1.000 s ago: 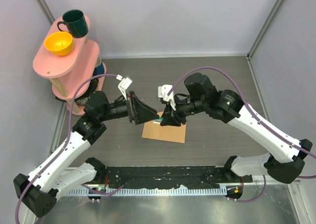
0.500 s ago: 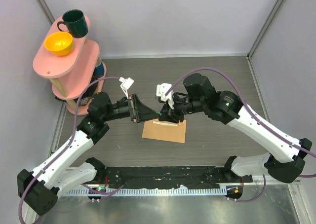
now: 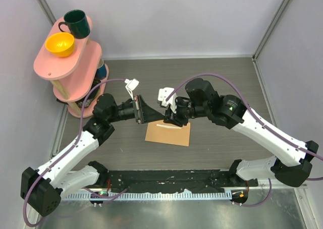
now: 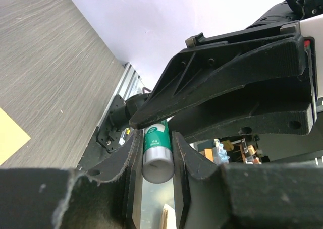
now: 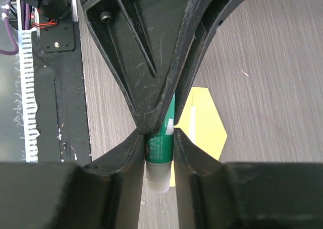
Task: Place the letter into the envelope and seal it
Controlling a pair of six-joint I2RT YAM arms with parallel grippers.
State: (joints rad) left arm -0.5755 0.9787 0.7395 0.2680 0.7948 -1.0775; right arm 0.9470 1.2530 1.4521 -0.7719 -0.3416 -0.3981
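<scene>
The tan-brown envelope lies flat on the table between the arms. It looks yellow in the right wrist view, and one corner shows in the left wrist view. A thin pale strip lies along its far edge. No separate sheet of the letter shows. A green glue stick is held above the envelope's far edge. My left gripper is shut on the end with the white tip. My right gripper is shut on the other end. The fingers of the two grippers meet tip to tip.
A pink three-tier shelf stands at the far left with a dark green mug and a yellow bowl on top. A black rail runs along the near edge. Grey walls close in the back and sides.
Both grippers, joined on the glue stick, have moved slightly away from the envelope's far edge. The pale strip on that edge, partly covered a second ago, now shows more.
</scene>
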